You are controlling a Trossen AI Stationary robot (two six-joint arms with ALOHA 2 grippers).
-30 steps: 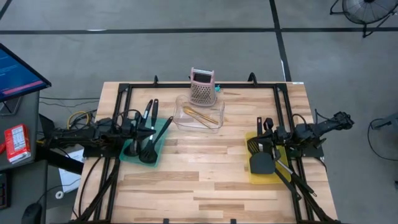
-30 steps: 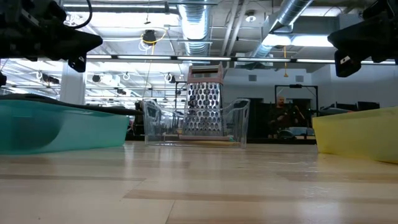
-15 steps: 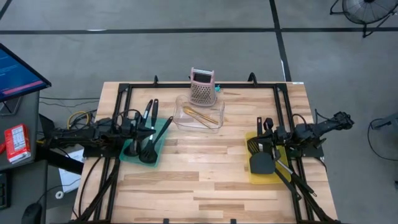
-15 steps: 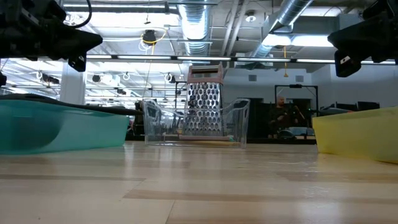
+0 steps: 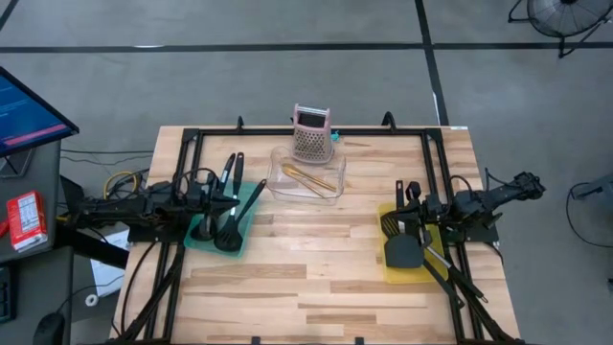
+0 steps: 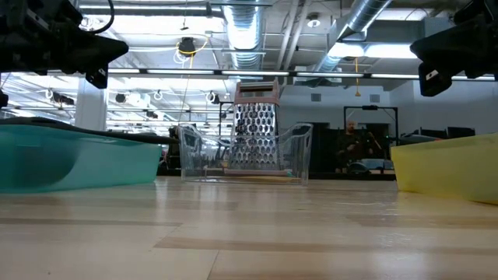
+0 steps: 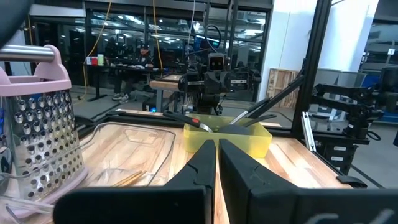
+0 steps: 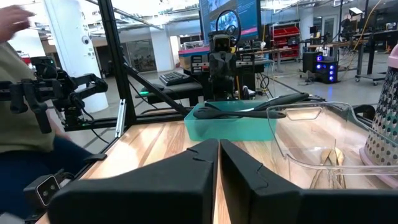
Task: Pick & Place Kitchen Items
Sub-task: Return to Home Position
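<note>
1. Two grippers are up off the table (image 5: 316, 278), and neither one is carrying anything.
2. On the left side, my left gripper (image 5: 206, 201) hangs above the green bin (image 5: 255, 218), at the end nearest my arm.
3. From the left wrist, my fingers (image 7: 198, 168) are pressed together with only a hairline gap and nothing between them.
4. On the right it's the same: my right gripper (image 5: 409, 206) hovers over the far end of the yellow bin (image 5: 433, 273), with its fingers (image 8: 199, 165) closed up and empty.
5. As for the black utensils (image 5: 230, 228), a bunch of them lie in the green bin, heads down in the tub, with their handles sticking out over the far rim.
6. A black turner (image 5: 402, 252) lies in the yellow bin with another utensil or two, and the left wrist view picks out a red-marked handle (image 7: 194, 121) in there as well.
7. In the middle at the back, the clear container (image 5: 330, 190) holds the golden sticks (image 5: 308, 177), lying flat on its floor.
8. Touching the clear container's far side, the pink grater (image 5: 312, 134) stands upright.
9. Off the table's edge in the right wrist view there is a blurred person's sleeve (image 8: 22, 124).
</note>
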